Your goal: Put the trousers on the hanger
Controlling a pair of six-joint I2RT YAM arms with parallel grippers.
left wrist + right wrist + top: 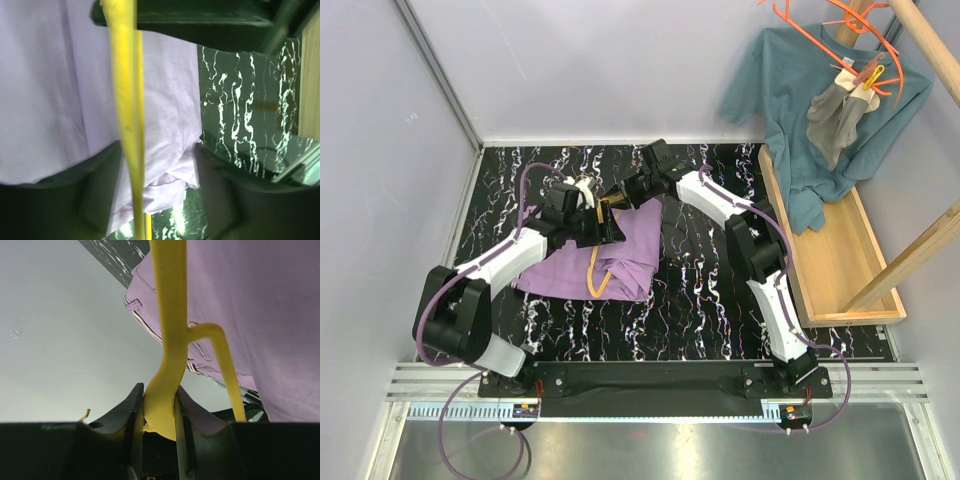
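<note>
Hanger (170,330) stands pinched in the right hand (159,392).

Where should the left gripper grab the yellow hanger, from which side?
Grip the hanger on its straight bar, from above the trousers: it runs through the gap between the open fingers of the left gripper, so they close across it. The right gripper clamps another stretch.

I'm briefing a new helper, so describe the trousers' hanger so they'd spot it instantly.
On the black marbled table lies a heap of lilac trousers. The hanger is the thin yellow curve showing against them; the other hangers are orange, hanging top right.
</note>
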